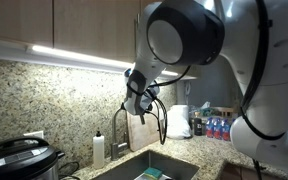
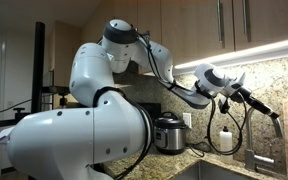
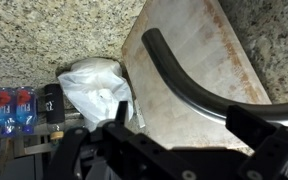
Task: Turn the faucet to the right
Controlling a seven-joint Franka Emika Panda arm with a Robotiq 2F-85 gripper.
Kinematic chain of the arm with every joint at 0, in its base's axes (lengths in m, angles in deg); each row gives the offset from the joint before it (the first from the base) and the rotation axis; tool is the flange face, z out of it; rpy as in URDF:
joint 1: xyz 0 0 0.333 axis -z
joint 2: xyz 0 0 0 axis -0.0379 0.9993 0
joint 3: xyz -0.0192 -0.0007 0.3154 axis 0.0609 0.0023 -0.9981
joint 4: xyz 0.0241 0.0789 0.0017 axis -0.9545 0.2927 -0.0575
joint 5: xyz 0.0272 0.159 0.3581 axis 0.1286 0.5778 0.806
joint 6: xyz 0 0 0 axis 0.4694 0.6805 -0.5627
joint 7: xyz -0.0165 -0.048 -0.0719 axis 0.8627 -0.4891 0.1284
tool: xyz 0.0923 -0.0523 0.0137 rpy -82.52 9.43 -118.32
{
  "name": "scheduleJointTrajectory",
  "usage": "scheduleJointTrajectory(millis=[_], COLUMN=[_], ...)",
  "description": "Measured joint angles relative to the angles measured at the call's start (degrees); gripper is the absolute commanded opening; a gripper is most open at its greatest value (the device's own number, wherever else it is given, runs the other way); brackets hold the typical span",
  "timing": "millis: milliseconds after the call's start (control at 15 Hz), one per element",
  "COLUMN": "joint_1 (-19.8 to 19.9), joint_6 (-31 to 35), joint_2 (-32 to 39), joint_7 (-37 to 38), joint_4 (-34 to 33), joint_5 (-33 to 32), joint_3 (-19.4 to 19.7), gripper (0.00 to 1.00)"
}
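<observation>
The faucet (image 1: 118,124) is a slim silver gooseneck tap behind the sink (image 1: 156,163). It also shows in an exterior view (image 2: 253,161). My gripper (image 1: 140,98) is up at the arch of the spout. In the wrist view the curved spout (image 3: 189,85) runs down across the picture and passes behind the right-hand finger. I cannot tell whether that finger touches it. Nothing is clamped.
A cutting board (image 3: 199,40) leans on the granite wall behind the spout. A white soap bottle (image 1: 99,148) and a rice cooker (image 1: 19,160) stand on one side of the tap. A white plastic bag (image 3: 94,90) and water bottles (image 3: 9,105) stand on the other.
</observation>
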Motion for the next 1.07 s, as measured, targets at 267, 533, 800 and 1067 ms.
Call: scheduleJointTrajectory(millis=[267,533,800,1067], joint_1=[3.36,5.77,7.55,7.73], joint_6=[-0.15,-0.41,-0.91,-0.93], joint_2=[-0.01,-0.01,-0.01,-0.01], joint_7=[-1.73,-3.58,-4.93,-4.99], joint_4=[-2.18,-4.02,-5.43,-5.61], joint_5=[1.96,4.17,6.13,7.58], joint_3=[-2.69,-4.29,-5.4,-5.36], gripper=[1.0,1.0,1.0,1.0])
